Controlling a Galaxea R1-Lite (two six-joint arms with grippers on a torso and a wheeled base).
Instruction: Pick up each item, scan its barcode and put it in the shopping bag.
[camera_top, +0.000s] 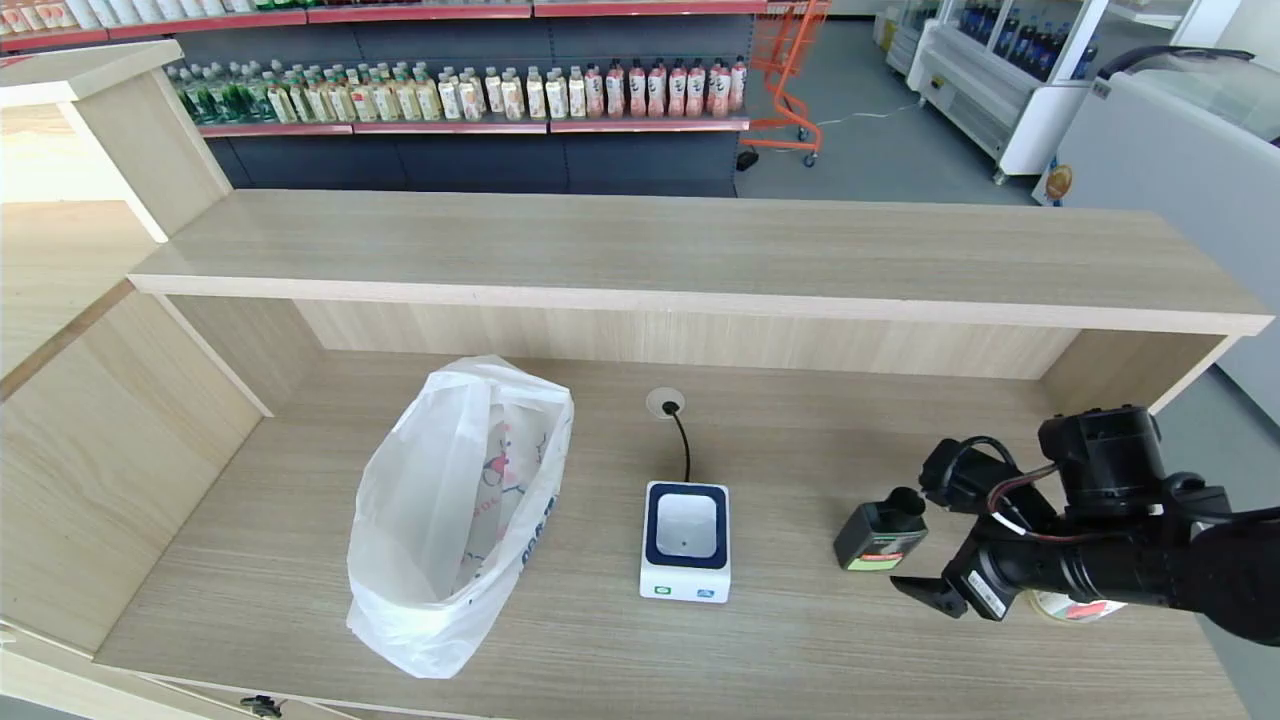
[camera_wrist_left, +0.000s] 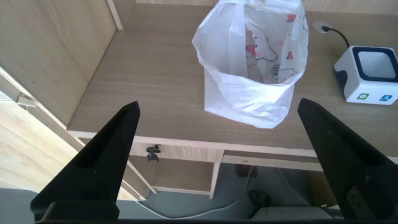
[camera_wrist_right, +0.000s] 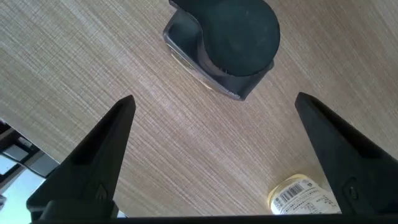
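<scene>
Pincer on right arm (camera_wrist_right: 214, 98) gapes wide, empty, above small dark square bottle with round black cap (camera_top: 878, 537), upright on wooden worktop (camera_top: 800, 650), 3 o'clock of white scanner (camera_top: 685, 540); left pincer (camera_wrist_left: 217, 106) likewise wide, empty.

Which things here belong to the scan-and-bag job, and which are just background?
Job in hand:
shopping bag
barcode scanner
black-capped container
barcoded item lying near it

Just about:
shelved drink bottles
orange trolley
white freezer
</scene>
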